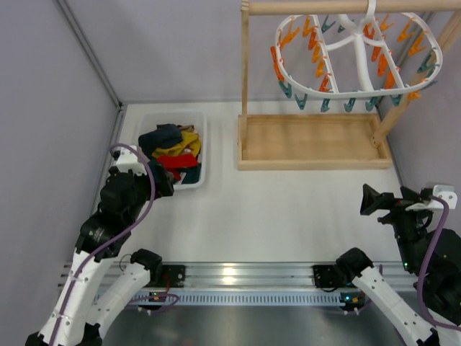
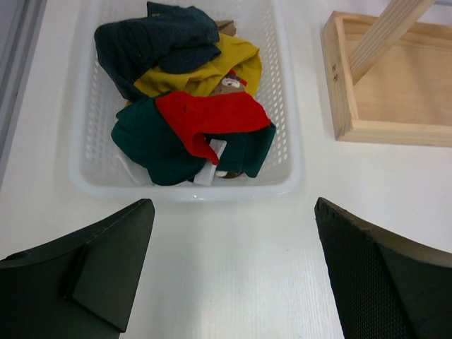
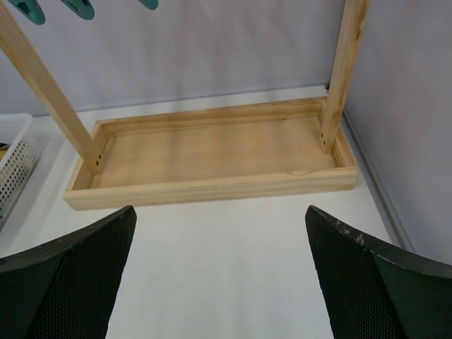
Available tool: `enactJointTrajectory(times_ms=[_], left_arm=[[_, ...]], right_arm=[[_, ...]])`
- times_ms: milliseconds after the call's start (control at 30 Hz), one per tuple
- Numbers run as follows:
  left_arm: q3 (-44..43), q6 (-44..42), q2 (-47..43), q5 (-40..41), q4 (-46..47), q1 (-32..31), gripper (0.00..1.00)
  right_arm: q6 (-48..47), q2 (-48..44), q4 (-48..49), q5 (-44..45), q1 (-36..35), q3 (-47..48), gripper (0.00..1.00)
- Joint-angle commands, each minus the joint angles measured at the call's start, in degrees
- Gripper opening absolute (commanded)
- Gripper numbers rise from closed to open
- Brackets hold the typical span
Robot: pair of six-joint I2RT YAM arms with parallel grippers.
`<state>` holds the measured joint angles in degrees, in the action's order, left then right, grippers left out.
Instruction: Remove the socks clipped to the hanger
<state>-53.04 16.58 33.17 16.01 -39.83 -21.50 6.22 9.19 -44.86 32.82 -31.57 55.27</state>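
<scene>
The white oval hanger [image 1: 360, 54] with orange and teal clips hangs from the wooden rod at the top right; no sock hangs on it. The socks [image 1: 173, 151] lie heaped in a white basket [image 1: 148, 122]: navy, mustard, red and dark teal. In the left wrist view the heap [image 2: 198, 113] lies in the basket [image 2: 282, 106] just ahead of my left gripper [image 2: 233, 233], which is open and empty. My right gripper [image 3: 220, 240] is open and empty, raised at the right, facing the wooden tray. In the top view the left gripper [image 1: 162, 186] is beside the basket and the right gripper [image 1: 374, 202] is apart.
A wooden stand with a tray base [image 1: 313, 140] and slanted posts stands at the back right; it also shows in the right wrist view [image 3: 212, 155]. Grey walls close in the left, back and right. A metal rail [image 1: 238, 277] runs along the near edge.
</scene>
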Motion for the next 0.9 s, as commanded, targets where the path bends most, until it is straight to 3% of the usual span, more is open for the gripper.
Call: enactJointTrajectory(times_ms=[0, 267, 867], left_arm=[[2.14, 0.64, -0.91, -0.81, 3.01, 0.14, 0.99], [3.55, 1.44, -4.86, 2.27, 3.18, 0.14, 0.99], [3.91, 1.79, -6.1, 0.69, 3.18, 0.23, 0.99]], right_arm=[[-0.94, -0.4, -2.51, -1.88, 0.63, 0.28, 0.99], [-1.38, 0.04, -2.51, -0.56, 0.63, 0.28, 0.99], [-1.39, 1.27, -3.04, -0.91, 0.63, 0.81, 1.0]])
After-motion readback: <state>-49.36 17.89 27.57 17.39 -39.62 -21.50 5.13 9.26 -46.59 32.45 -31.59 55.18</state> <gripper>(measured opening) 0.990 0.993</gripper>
